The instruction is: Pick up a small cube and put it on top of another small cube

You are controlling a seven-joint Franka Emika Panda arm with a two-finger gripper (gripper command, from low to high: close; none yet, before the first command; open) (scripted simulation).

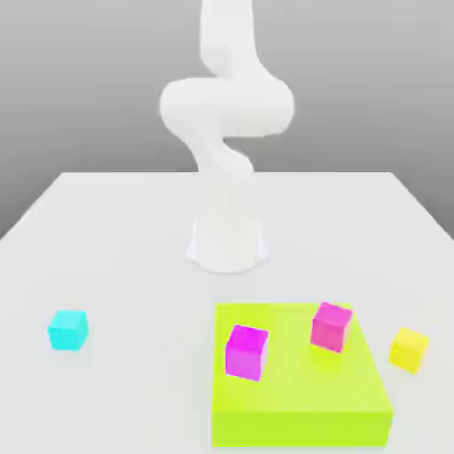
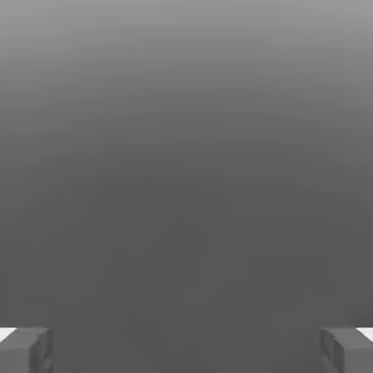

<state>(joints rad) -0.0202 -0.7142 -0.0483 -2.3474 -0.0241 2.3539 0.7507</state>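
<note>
Exterior view: 4 cubes. Magenta cube [image 1: 246,353] near green block's [image 1: 301,381] left edge; pink cube [image 1: 331,327] at its far right corner. Cyan [image 1: 68,330], yellow [image 1: 409,350] cubes on tabletop [image 1: 133,266]. Gripper [image 2: 186,351] spread.

The arm [image 1: 226,106] looks like smooth white plastic; the table [image 1: 133,266] is smooth and matt, the block [image 1: 301,363] and cubes [image 1: 246,353] smooth, plastic-like.

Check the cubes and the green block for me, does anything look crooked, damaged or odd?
Nothing looks damaged. The purple cube and the pink cube sit turned out of line with the edges of the yellow-green block they rest on, slightly askew, but probably harmless.
</note>
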